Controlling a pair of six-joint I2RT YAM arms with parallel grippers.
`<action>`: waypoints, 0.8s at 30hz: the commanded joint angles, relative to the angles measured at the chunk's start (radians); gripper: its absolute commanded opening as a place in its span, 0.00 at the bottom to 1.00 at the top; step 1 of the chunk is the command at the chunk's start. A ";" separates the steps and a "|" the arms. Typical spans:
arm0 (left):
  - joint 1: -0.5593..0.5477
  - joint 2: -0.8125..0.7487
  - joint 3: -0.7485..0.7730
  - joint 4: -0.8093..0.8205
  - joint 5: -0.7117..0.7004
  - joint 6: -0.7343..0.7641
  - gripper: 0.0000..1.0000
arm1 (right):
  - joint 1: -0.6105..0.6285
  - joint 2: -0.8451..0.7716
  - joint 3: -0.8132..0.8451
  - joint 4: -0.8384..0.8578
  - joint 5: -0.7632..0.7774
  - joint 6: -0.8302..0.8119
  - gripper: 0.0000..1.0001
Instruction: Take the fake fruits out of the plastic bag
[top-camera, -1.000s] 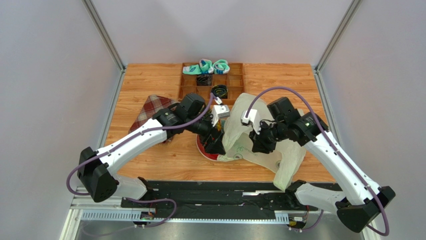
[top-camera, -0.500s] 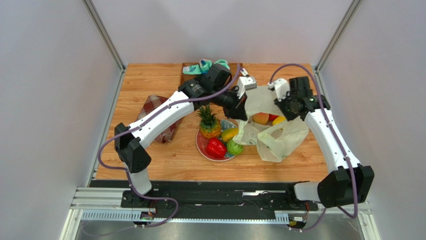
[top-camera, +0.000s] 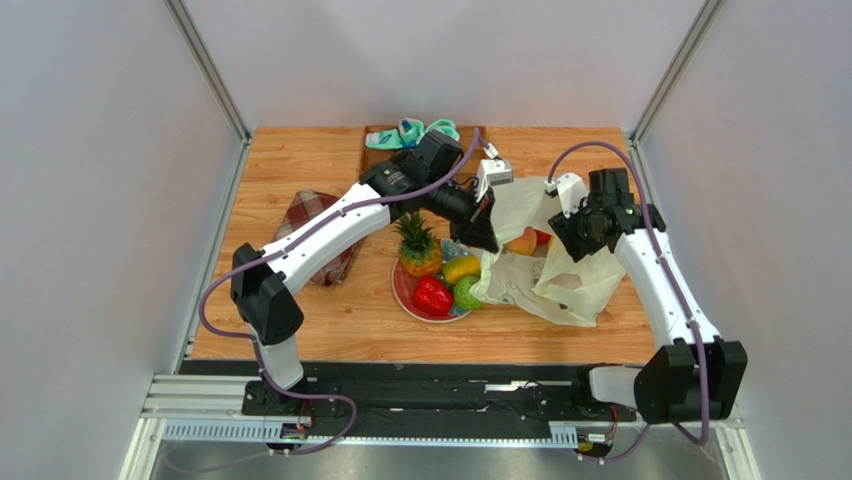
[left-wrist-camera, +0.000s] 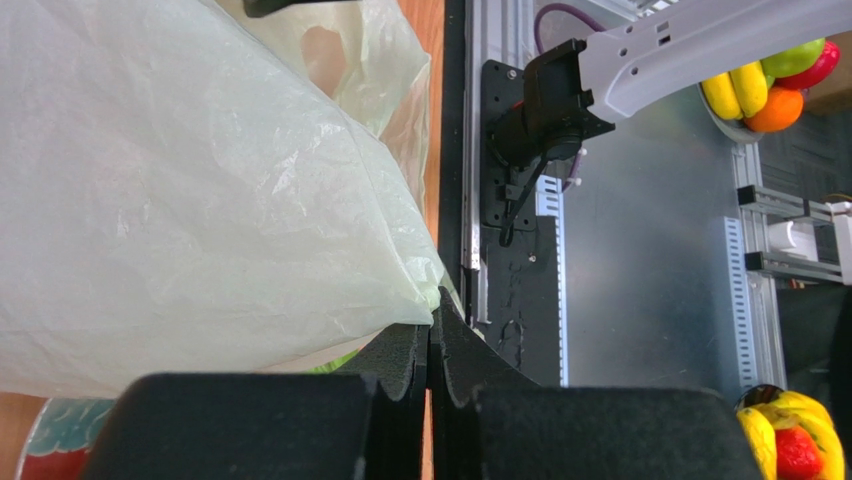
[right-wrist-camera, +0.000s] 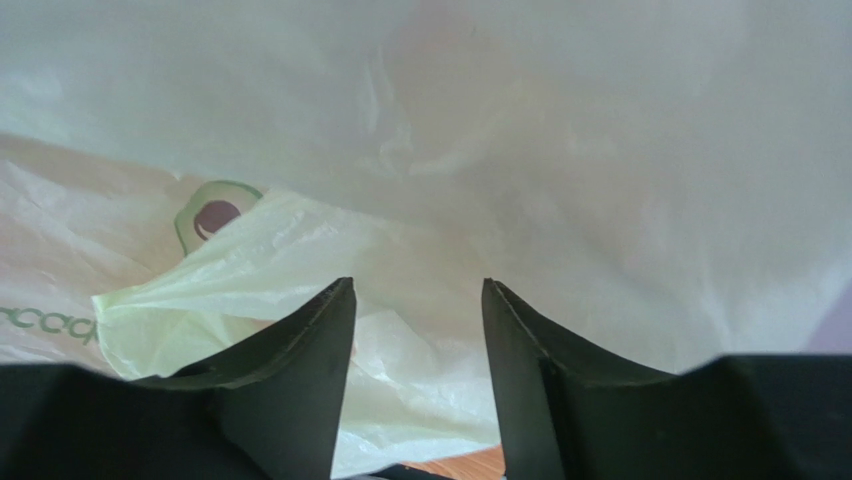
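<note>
The plastic bag lies crumpled to the right of the plate, its left edge lifted. My left gripper is shut on that edge; in the left wrist view the film runs into the closed tips. A peach and a small red fruit show in the bag's mouth. On the plate stand a pineapple, yellow mango, red pepper and green piece. My right gripper hangs open over the bag, its jaws apart.
A red-and-white plaid cloth lies left of the plate, partly under my left arm. A wooden compartment tray with teal-and-white socks stands at the back. Grey walls close in both sides.
Both arms have swung toward the back and the bag has come off the plate, so fruits now show there. The right jaws have opened and the bag's right side has sagged.
</note>
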 joint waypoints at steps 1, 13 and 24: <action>-0.007 0.018 0.007 0.063 0.010 -0.047 0.00 | 0.002 0.096 0.144 -0.009 -0.109 0.152 0.51; 0.060 0.107 0.128 0.154 0.066 -0.210 0.00 | 0.153 -0.131 0.069 -0.068 -0.299 0.019 0.29; 0.112 0.111 0.095 0.229 0.200 -0.276 0.00 | 0.177 0.146 0.012 0.327 -0.225 0.071 0.21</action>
